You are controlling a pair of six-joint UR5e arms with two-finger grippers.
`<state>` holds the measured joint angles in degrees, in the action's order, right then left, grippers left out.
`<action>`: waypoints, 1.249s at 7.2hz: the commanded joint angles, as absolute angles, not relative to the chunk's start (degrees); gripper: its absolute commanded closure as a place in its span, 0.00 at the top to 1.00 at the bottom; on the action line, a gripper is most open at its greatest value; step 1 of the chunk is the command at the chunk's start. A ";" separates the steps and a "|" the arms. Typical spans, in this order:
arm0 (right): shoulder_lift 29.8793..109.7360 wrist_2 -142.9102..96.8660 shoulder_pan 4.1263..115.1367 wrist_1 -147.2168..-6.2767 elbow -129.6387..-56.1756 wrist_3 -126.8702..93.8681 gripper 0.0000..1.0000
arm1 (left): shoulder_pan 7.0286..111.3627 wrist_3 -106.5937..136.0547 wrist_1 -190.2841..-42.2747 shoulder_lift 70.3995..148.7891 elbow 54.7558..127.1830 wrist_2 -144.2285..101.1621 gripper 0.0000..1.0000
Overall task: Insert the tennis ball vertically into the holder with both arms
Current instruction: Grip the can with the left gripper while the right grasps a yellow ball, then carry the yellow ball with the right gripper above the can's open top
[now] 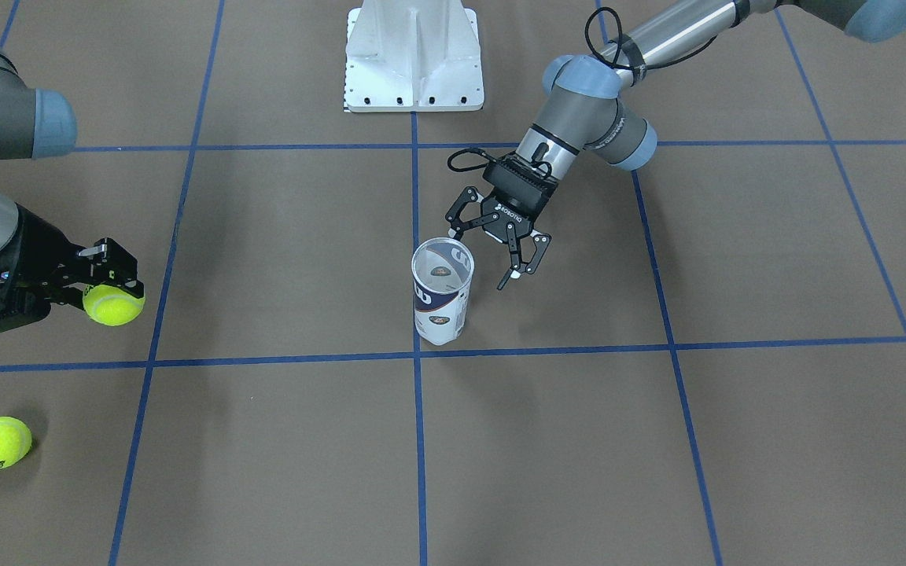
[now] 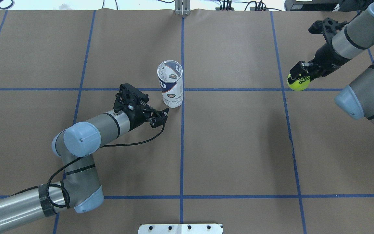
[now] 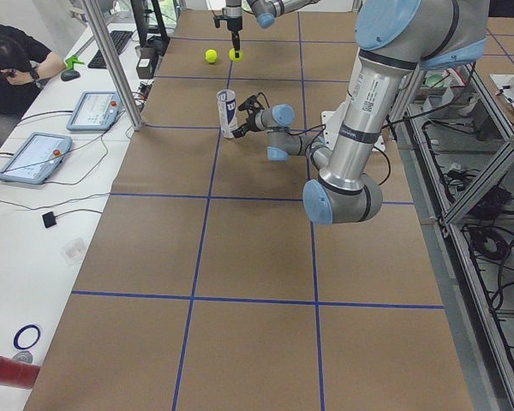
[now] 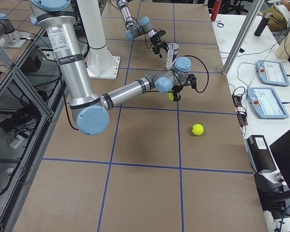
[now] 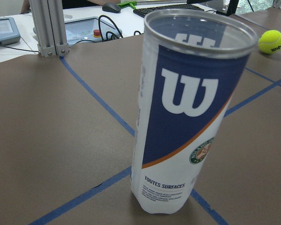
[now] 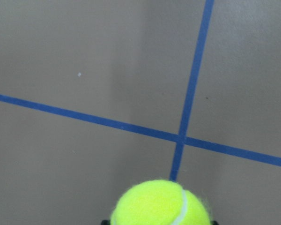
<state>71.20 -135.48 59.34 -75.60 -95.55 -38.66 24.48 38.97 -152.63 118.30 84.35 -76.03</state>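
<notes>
The right gripper point(image 1: 111, 284) is pinching a tennis ball point(image 1: 113, 306) well apart from the upright holder point(image 1: 441, 295), while the left gripper point(image 1: 491, 253) is hovering spread beside it, so carrying and insertion are not yet done.

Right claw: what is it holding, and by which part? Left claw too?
Right claw pinches a fuzzy yellow-green tennis ball across its sides. Left claw, open beside the clear plastic can, holds nothing.

The clear holder point(image 1: 442, 292) stands upright and open-topped, mid-desk. My right fingers point(image 1: 111, 261) pinch a yellow tennis ball point(image 1: 113, 305) over the desk's right half.
</notes>
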 commanded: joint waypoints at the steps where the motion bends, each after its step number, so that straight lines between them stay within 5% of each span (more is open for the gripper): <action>1: 68.39 -135.53 59.15 -75.67 -95.71 -42.97 0.00 | 24.17 39.11 -152.75 120.14 82.27 -73.13 0.99; 9: 63.30 -135.44 56.87 -75.15 -95.45 -52.44 0.00 | 23.03 39.72 -152.84 124.62 77.88 -70.22 0.99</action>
<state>64.95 -135.54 57.84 -75.30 -95.54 -49.04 23.03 39.36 -152.77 123.91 78.47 -70.23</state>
